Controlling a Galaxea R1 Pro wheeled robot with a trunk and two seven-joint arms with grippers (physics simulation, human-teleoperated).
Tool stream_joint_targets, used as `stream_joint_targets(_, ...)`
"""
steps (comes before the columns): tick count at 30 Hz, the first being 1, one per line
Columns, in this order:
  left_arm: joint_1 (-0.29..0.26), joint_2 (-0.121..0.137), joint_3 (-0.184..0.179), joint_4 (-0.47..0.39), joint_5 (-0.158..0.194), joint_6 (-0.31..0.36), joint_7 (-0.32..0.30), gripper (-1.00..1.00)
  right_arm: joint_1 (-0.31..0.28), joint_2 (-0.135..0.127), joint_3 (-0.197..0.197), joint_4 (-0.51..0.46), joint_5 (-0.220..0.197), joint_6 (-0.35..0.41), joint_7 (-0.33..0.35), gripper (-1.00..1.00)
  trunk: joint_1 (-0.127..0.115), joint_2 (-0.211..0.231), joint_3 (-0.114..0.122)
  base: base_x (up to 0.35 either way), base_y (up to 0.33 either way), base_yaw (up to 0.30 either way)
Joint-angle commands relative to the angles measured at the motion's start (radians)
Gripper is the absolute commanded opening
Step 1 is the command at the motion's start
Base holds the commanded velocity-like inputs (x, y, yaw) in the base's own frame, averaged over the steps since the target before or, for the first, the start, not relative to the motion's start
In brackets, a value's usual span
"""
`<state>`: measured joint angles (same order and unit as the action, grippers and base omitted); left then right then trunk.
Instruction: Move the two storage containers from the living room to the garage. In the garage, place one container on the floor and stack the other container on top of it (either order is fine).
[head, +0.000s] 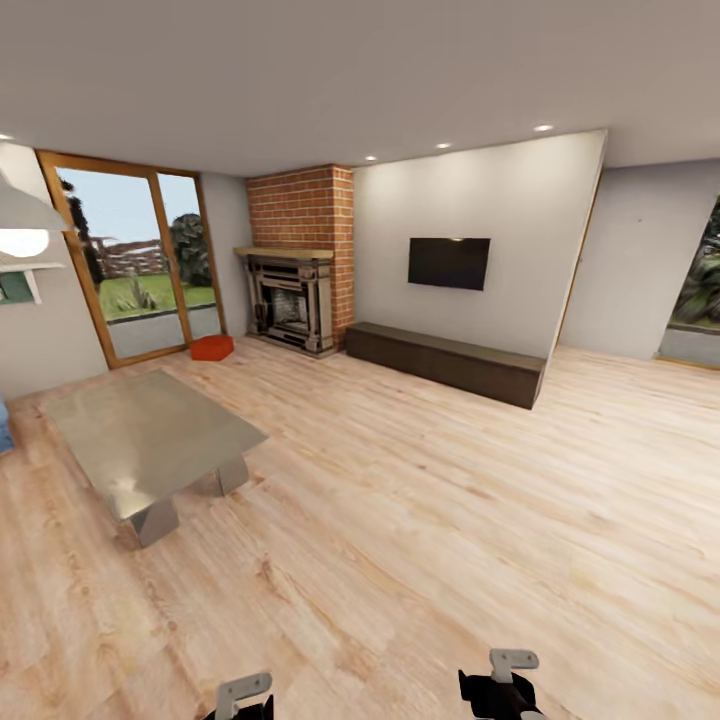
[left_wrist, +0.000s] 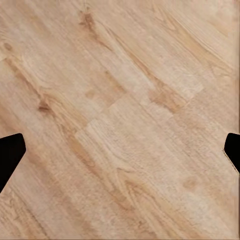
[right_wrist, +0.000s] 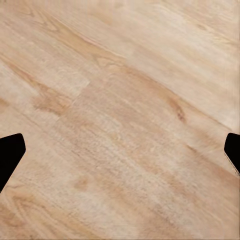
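Observation:
I am in the living room with its light wood-plank flooring (head: 420, 520). One storage container (head: 211, 347), a rust-red open bin, sits far off on the planks between the glass doors (head: 135, 260) and the fireplace (head: 290, 300). My left gripper (head: 243, 697) and right gripper (head: 505, 685) hang low at the near edge of the head view, far from the bin. In the wrist views the left gripper (left_wrist: 120, 155) and right gripper (right_wrist: 120, 155) stand open over bare planks, with nothing between the dark fingertips (left_wrist: 10, 152) (right_wrist: 10, 152). The garage is out of view.
A low grey metal coffee table (head: 150, 435) stands at the left between me and the bin. A dark low cabinet (head: 445, 362) runs along the wall under a TV (head: 449, 262). An opening (head: 640, 270) lies at the right past the wall end.

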<state>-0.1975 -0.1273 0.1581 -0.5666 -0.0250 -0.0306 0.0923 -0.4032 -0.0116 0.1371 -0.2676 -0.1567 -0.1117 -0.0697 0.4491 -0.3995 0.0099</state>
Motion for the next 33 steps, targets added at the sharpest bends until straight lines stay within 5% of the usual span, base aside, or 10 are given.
stream_joint_targets(1, 0.000, -0.001, 0.005, 0.001, -0.003, -0.003, 0.000, 1.00, 0.000, -0.001, 0.009, 0.001, -0.010, -0.003, -0.004, 1.00, 0.001, -0.001, 0.000, 0.309, -0.195, 0.085)
stream_joint_targets(24, -0.001, -0.003, 0.004, 0.001, -0.003, -0.002, 0.001, 1.00, 0.000, 0.001, 0.009, 0.001, -0.010, -0.003, -0.004, 1.00, 0.001, -0.001, 0.000, 0.309, -0.195, 0.241)
stream_joint_targets(33, 0.000, -0.005, 0.003, 0.001, -0.003, -0.002, 0.000, 1.00, 0.000, 0.001, 0.009, 0.001, -0.010, -0.003, -0.004, 1.00, 0.001, -0.001, 0.000, 0.309, -0.195, 0.044)
